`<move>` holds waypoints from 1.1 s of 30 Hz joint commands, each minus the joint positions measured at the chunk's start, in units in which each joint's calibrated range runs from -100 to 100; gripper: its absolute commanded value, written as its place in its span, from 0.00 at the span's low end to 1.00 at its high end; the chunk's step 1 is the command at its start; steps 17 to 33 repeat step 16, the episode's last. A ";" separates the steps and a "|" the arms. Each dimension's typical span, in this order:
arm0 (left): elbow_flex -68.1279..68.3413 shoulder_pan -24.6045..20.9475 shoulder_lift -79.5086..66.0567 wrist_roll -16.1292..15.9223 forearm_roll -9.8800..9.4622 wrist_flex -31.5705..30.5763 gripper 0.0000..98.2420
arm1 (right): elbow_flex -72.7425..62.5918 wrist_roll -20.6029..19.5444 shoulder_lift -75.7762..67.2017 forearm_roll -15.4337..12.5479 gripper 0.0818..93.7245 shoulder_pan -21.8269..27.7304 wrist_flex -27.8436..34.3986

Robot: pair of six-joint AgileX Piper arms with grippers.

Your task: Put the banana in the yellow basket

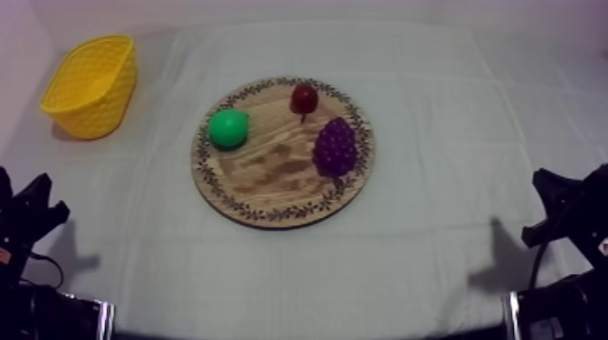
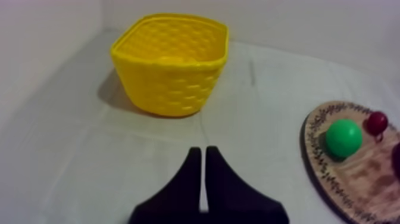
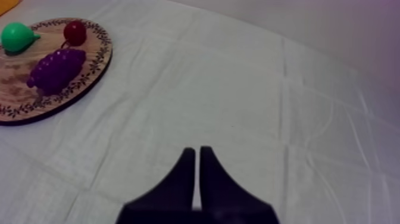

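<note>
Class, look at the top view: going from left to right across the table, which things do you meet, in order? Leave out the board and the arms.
basket → pear → small red fruit → grapes

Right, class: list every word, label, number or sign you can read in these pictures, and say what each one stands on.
None: there is no readable text anywhere. The rim of the wooden board carries only a leaf-like pattern, no letters; the yellow basket and the cloth are unmarked.
</note>
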 commanded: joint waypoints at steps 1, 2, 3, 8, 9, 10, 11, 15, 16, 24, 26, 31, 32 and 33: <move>0.07 0.02 -0.03 8.45 0.05 0.01 0.00 | 0.02 -0.03 -0.03 0.00 0.00 -0.01 -0.06; 0.08 0.02 -0.03 7.51 0.05 -0.02 0.00 | 0.02 -0.03 -0.03 0.00 0.00 -0.01 -0.06; 0.08 0.02 -0.03 6.64 0.05 -0.04 0.00 | 0.02 -0.03 -0.03 0.00 0.00 -0.01 -0.06; 0.10 0.02 -0.03 4.82 0.06 -0.07 0.00 | 0.02 -0.03 -0.03 0.00 0.00 -0.01 -0.06; 0.10 0.02 -0.03 4.82 0.06 -0.07 0.00 | 0.02 -0.03 -0.03 0.00 0.00 -0.01 -0.06; 0.10 0.02 -0.03 4.87 0.06 -0.08 0.00 | 0.02 -0.03 -0.03 0.00 0.00 -0.01 -0.06; 0.10 0.02 -0.03 4.94 0.06 -0.08 0.00 | 0.02 -0.03 -0.03 0.00 0.00 -0.01 -0.06; 0.10 0.02 -0.03 5.14 0.06 -0.08 0.00 | 0.02 -0.03 -0.03 0.00 0.00 -0.01 -0.06; 0.10 0.02 -0.03 5.18 0.06 -0.08 0.00 | 0.02 -0.03 -0.03 0.00 0.00 -0.01 -0.06; 0.10 0.02 -0.03 5.18 0.06 -0.08 0.00 | 0.02 -0.03 -0.03 0.00 0.00 -0.01 -0.06; 0.10 0.02 -0.03 5.18 0.06 -0.08 0.00 | 0.02 -0.03 -0.03 0.00 0.00 -0.01 -0.06; 0.10 0.02 -0.03 5.18 0.06 -0.08 0.00 | 0.02 -0.03 -0.03 0.00 0.00 -0.01 -0.06; 0.10 0.02 -0.03 5.18 0.06 -0.08 0.00 | 0.02 -0.03 -0.03 0.00 0.00 -0.01 -0.06; 0.10 0.02 -0.03 5.18 0.06 -0.08 0.00 | 0.02 -0.03 -0.03 0.00 0.00 -0.01 -0.06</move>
